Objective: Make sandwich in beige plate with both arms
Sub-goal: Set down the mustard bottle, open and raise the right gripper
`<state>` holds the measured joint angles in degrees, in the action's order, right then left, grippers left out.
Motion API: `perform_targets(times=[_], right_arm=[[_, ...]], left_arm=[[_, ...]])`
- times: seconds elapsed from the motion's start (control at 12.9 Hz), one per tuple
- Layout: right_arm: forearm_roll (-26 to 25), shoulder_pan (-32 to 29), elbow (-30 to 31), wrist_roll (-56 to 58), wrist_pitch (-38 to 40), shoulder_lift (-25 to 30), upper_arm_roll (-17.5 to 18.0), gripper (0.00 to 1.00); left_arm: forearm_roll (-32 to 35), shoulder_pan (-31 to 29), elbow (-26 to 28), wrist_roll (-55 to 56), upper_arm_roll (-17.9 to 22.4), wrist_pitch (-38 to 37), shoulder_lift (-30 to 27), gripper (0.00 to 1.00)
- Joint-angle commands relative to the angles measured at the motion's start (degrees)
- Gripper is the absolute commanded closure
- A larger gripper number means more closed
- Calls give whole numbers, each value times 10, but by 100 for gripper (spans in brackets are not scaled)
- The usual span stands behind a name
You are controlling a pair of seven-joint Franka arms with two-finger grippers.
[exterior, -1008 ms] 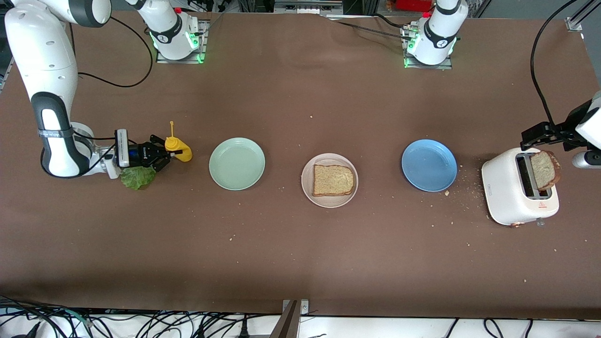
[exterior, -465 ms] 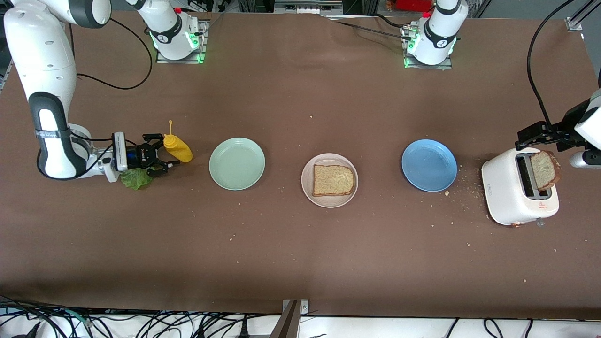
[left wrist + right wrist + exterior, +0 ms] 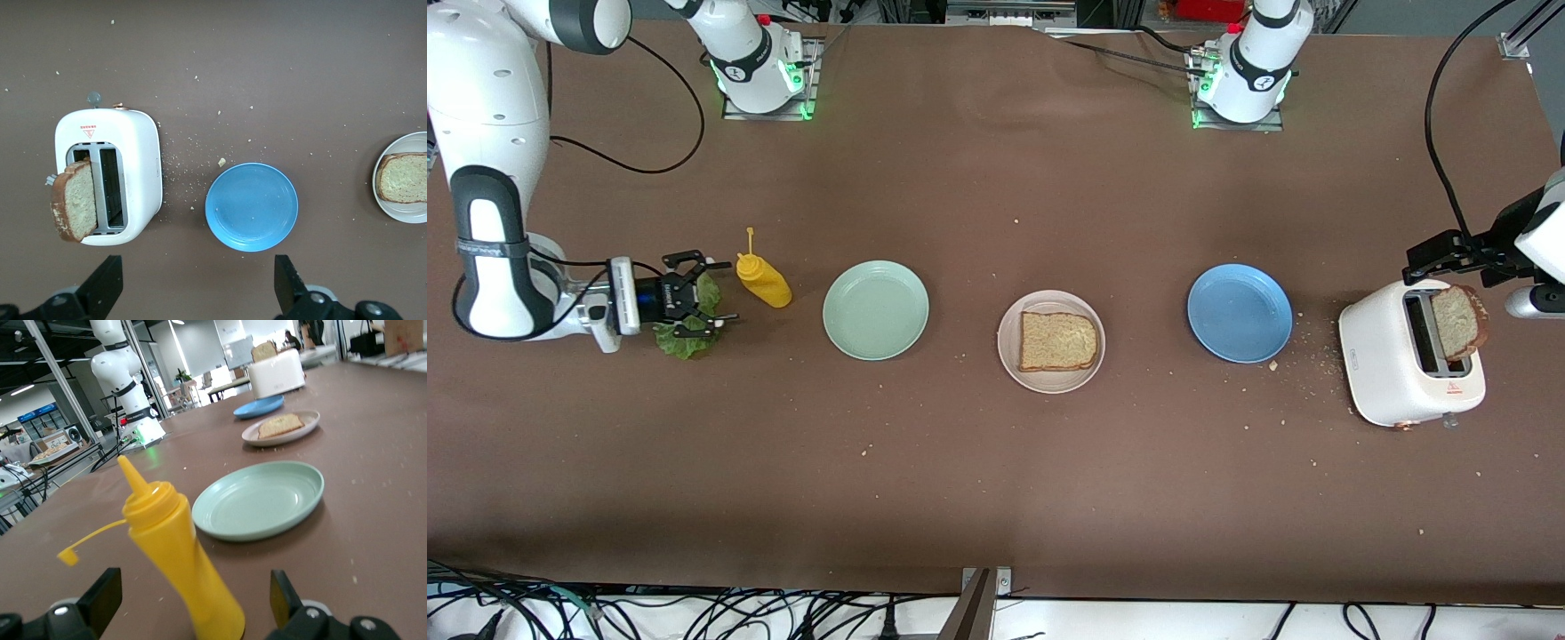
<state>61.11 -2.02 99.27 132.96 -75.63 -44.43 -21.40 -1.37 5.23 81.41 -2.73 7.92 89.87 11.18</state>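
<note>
- yellow squeeze bottle (image 3: pixel 763 280) standing toward the right arm's end of the bench (image 3: pixel 996 480), cap hanging off its tether
- mint-green plate (image 3: pixel 876 310) beside it
- blue plate (image 3: pixel 1240 313) near the white toaster (image 3: pixel 1410 364), crumbs (image 3: pixel 1303 356) scattered between them

This is a robotics laboratory set up for kitchen tasks, inside a large open hall. Two glossy white robot arms (image 3: pixel 489 178) stand bolted on metal base plates (image 3: pixel 765 107) with glowing green lights, on a wide table covered in brown cloth (image 3: pixel 996 462). Loose black cables (image 3: pixel 605 613) tangle along the table's edge nearest the front camera. The right wrist view shows bare metal posts (image 3: pixel 50 367), ceiling strip lights, more workbenches and a distant person (image 3: pixel 290 337).
</note>
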Motion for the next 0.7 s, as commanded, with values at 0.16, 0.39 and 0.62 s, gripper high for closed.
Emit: perform_targets(times=[0.16,0.39,0.62], right_arm=[[-78,-1,-64,-146,17,21,-54,2],[-142,2,-101,-263,14,57,-62,2],[-215,7,-116,-417,5,121,-63,2]], left_arm=[[-10,0,-3,-3,0,1,-8,0],[-8,4,-3,-2,-2,1,-8,0],[-9,4,-3,-2,-2,1,-8,0]])
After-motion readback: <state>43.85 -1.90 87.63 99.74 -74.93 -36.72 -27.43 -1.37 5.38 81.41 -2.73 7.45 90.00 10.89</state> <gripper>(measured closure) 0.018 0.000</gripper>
